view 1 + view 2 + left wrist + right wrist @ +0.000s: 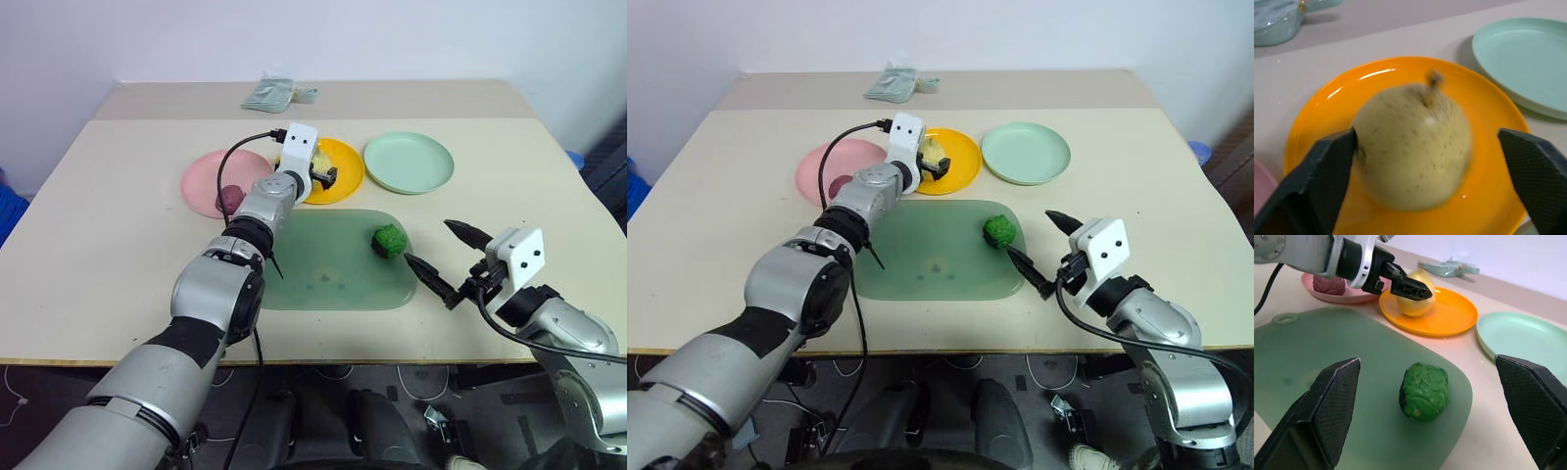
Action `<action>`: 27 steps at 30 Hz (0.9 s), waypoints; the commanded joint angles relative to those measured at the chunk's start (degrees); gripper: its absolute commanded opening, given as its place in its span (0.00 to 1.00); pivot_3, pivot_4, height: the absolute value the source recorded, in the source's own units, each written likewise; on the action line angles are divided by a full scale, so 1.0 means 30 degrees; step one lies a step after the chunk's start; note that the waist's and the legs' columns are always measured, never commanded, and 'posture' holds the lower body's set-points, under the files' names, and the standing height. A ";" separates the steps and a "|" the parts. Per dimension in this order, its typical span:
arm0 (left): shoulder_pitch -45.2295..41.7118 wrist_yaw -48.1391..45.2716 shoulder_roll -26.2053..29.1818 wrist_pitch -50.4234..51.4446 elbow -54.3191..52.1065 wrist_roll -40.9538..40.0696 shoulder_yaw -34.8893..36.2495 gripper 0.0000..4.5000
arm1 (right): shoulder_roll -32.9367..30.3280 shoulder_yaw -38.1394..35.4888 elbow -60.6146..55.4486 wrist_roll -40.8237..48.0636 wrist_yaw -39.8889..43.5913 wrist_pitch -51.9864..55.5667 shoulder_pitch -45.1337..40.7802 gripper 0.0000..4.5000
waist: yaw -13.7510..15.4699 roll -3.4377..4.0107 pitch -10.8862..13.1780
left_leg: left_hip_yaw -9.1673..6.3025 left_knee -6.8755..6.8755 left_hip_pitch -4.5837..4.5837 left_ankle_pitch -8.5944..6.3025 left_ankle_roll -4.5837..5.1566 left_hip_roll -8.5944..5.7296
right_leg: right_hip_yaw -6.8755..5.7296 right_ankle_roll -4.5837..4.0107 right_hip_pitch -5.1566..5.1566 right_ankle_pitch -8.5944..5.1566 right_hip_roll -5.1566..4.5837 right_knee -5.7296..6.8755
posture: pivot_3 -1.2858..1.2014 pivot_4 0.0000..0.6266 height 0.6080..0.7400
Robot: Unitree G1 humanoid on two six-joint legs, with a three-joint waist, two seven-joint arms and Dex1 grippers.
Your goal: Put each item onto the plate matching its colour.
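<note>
**Inspector:** The positions of the items are requested.

**Assessor:** The yellow pear [1415, 147] is seen resting on the orange plate [1488, 112], between the fingers of the left gripper [326, 177], which are spread apart; a gap is visible on one side, while contact on the other cannot be ruled out. The red-purple piece [1329, 284] is found on the pink plate [201, 181], at the far left. The green bumpy piece [1424, 391] is located on the translucent green mat [1327, 382], near its right edge. The mint plate [409, 163], far right, is noted as unoccupied.

**Inspector:** And the right gripper?

**Assessor:** The right gripper [437, 257] is held wide, near and to the right of the green piece, and nothing is carried in it.

**Inspector:** How is the green piece judged to handle?

**Assessor:** It is judged light, fairly stiff and unlikely to break. The knobbly skin is expected to give purchase, though the rounded form may roll if pushed from one side. A hold across the widest middle is advised.

**Inspector:** Clearances?

**Assessor:** Open tabletop is observed between the mat and the mint plate, so a short path toward the far right is considered free. The near table edge lies close behind the right gripper. The left arm is stretched over the mat's left portion, well apart from that path. A folded packet [275, 93] at the far edge is not considered an obstruction.
</note>
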 commanded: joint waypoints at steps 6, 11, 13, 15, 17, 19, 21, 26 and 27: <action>-0.0241 -0.1498 0.0829 -0.0844 -0.1248 -0.0079 0.0834 0.99 | 0.0190 0.0414 0.0013 -0.0321 -0.0364 -0.0074 -0.0868 1.00 | -0.0028 0.0002 -0.0001 | 0.0003 0.0002 0.0002 0.0001 0.0000 -0.0001 | -0.0003 -0.0001 -0.0002 0.0000 0.0002 0.0009 | 0.52 0.24 1.00; 0.2096 -0.5411 0.1832 -0.0741 -0.5505 -0.0635 0.0452 0.99 | 0.0296 0.0973 0.0810 -0.0568 -0.0463 0.0014 -0.1894 1.00 | -0.0084 0.0021 -0.0012 | 0.0012 -0.0005 0.0014 0.0001 -0.0001 0.0000 | 0.0006 -0.0004 -0.0004 0.0002 0.0003 0.0019 | 0.52 0.24 1.00; 0.4507 -0.8106 0.2505 0.0144 -0.9948 -0.1660 0.0161 0.99 | 0.0349 0.1358 0.1224 -0.0683 -0.0415 0.0056 -0.2352 1.00 | -0.0112 0.0031 -0.0017 | 0.0028 -0.0022 0.0026 0.0002 -0.0003 0.0003 | 0.0029 -0.0008 -0.0009 0.0002 0.0003 0.0023 | 0.52 0.24 1.00; 0.7458 -1.0281 0.3394 0.0754 -1.4790 -0.2687 -0.0230 0.99 | 0.0386 0.1808 0.1731 -0.0979 -0.0309 -0.0013 -0.2752 1.00 | -0.0263 0.0042 -0.0024 | 0.0042 -0.0031 0.0026 0.0005 -0.0008 0.0008 | 0.0065 -0.0011 -0.0024 0.0003 0.0005 0.0036 | 0.52 0.24 1.00; 0.9376 -1.1316 0.4207 0.1670 -1.7950 -0.3304 -0.0472 0.99 | 0.0416 0.2095 0.2186 -0.1260 -0.0260 -0.0155 -0.3008 1.00 | -0.0295 0.0041 -0.0023 | 0.0047 -0.0030 0.0027 0.0022 -0.0038 0.0013 | 0.0081 -0.0018 -0.0035 0.0001 0.0006 0.0057 | 0.52 0.24 1.00; 1.1592 -1.3709 0.6199 0.3431 -2.1338 -0.4420 -0.0787 0.99 | 0.0489 0.2573 0.2882 -0.1522 -0.0095 -0.0234 -0.3328 1.00 | -0.0281 0.0042 -0.0024 | 0.0046 -0.0019 0.0018 0.0018 -0.0029 0.0012 | 0.0081 -0.0020 -0.0043 0.0002 0.0006 0.0063 | 0.52 0.24 1.00; 1.3199 -1.5298 0.7669 0.4009 -2.3590 -0.5279 -0.0759 0.99 | 0.0563 0.2874 0.3527 -0.1737 0.0092 -0.0390 -0.3580 1.00 | -0.0391 0.0055 -0.0032 | 0.0047 -0.0013 0.0022 0.0004 -0.0006 0.0014 | 0.0081 -0.0024 -0.0042 0.0004 0.0006 0.0079 | 0.52 0.24 1.00; 1.5527 -1.6891 1.0286 0.5990 -2.6992 -0.7586 0.0272 0.99 | 0.0819 0.3321 0.4853 -0.2059 0.0495 -0.0650 -0.4122 1.00 | -0.0096 0.0062 -0.0036 | 0.0043 -0.0006 0.0058 0.0002 -0.0005 0.0013 | 0.0075 -0.0030 -0.0007 0.0003 0.0004 0.0083 | 0.52 0.24 1.00; 1.5986 -1.7244 1.0790 0.6096 -2.7537 -0.7866 0.0436 0.99 | 0.0860 0.3430 0.5112 -0.2139 0.0577 -0.0693 -0.4256 1.00 | -0.0095 0.0063 -0.0036 | 0.0044 -0.0007 0.0062 0.0002 -0.0005 0.0013 | 0.0075 -0.0030 -0.0007 0.0002 0.0004 0.0084 | 0.52 0.24 1.00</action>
